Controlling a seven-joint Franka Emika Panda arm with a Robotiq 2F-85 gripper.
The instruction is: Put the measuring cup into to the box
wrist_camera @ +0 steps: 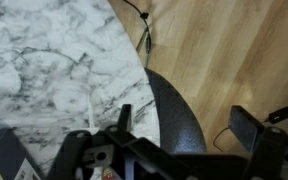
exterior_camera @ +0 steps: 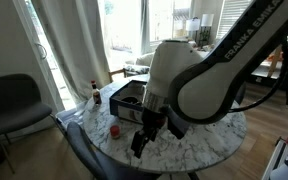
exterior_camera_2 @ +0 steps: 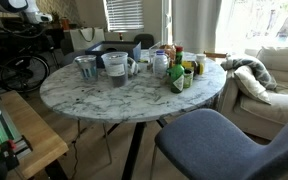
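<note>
Gripper [wrist_camera: 184, 125] fingers fill the bottom of the wrist view. They are spread wide apart, and nothing is between them. So the gripper is open and holds nothing. Under it I see the edge of the marble counter [wrist_camera: 44, 60] in the upper left of the frame. A dark chair [wrist_camera: 179, 105] sits in the middle, and the wood floor [wrist_camera: 234, 50] is on the right.

In an exterior view the gripper [exterior_camera: 140, 140] hangs low in the middle of the frame, near the edge of the counter [exterior_camera: 99, 120]. The black box [exterior_camera: 124, 97] sits just up and left of it. I cannot see anything inside the box.

In an exterior view a clear cup with a handle stands in the upper middle of the frame, among glasses and bottles [exterior_camera_2: 179, 72]. I think this is the measuring cup [exterior_camera_2: 115, 68]. It is on the counter [exterior_camera_2: 104, 105], not in the box.

So I think the job is at its first step, and the cup is not yet picked up. Next, the gripper should go over to the cup and come down around it. Then it should close on the cup without bumping the things beside it. After that it can lift the cup and carry it to the box.
</note>
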